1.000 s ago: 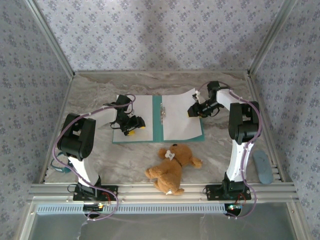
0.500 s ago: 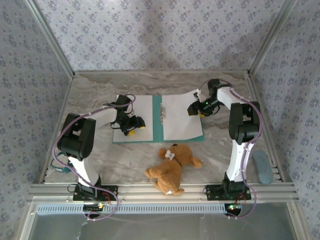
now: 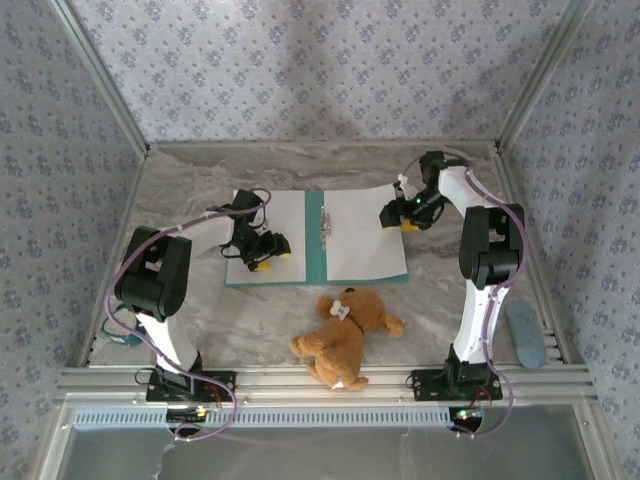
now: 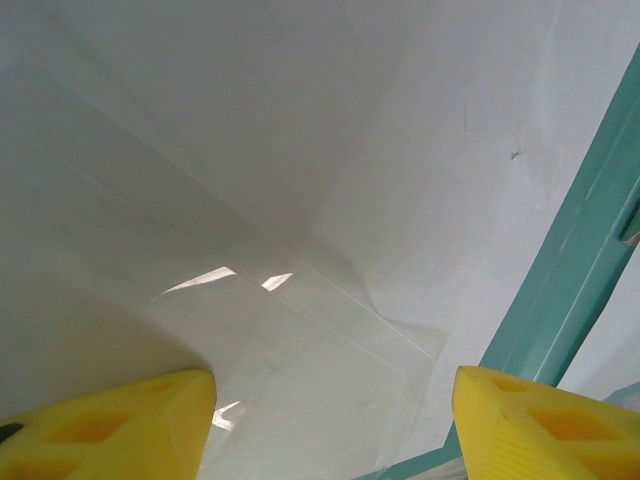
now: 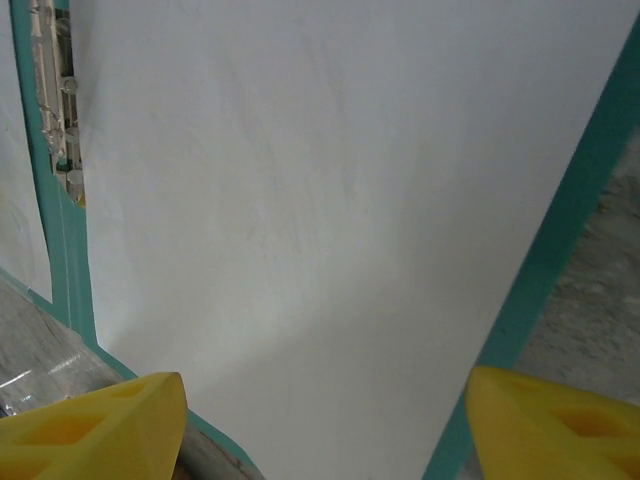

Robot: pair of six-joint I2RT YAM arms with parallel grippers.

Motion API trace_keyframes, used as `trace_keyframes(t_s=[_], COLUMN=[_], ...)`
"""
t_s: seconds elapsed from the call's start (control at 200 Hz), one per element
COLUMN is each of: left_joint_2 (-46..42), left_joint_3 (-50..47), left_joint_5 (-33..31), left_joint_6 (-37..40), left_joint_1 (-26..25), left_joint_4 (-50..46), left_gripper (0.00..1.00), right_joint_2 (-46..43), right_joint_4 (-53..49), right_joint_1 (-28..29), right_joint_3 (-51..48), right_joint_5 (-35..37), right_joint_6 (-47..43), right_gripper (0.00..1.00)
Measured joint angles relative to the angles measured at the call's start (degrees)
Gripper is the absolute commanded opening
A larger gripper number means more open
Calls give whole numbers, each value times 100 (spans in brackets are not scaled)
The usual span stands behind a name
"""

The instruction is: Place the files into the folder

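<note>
Left gripper (image 4: 330, 425): fingers apart, nothing between them, over the left file (image 3: 290, 215); tips cut off at the lower frame edge.
Right gripper (image 5: 320, 430): fingers apart, over the right file (image 3: 360, 240) at its far right part; cannot tell if it touches the paper.
Hidden: the left arm covers part of the left file; a glossy patch on it is hard to make out.
Files: white, unmarked, one on each folder half.
Folder (image 3: 314, 255): teal, open flat mid-desk; only the spine and edges show, with a metal clip (image 5: 52, 90) at the spine.
Desk (image 3: 200, 300): marbled; a teddy bear (image 3: 345, 335) lies near, apart from the folder.
</note>
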Motion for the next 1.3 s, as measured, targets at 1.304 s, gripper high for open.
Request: trace_keyframes(t_s=[1.304], left_joint_2=[863], left_joint_3=[2524], left_joint_5=[-310], left_joint_6=[675], left_joint_1=[-501], left_joint_4=[199], left_gripper=[80], right_joint_2=[-2863], right_joint_4=[2756], right_joint_1=[-271], right_joint_3=[-2706], right_joint_5=[-2374], right_joint_6=[2566], right_gripper=[77])
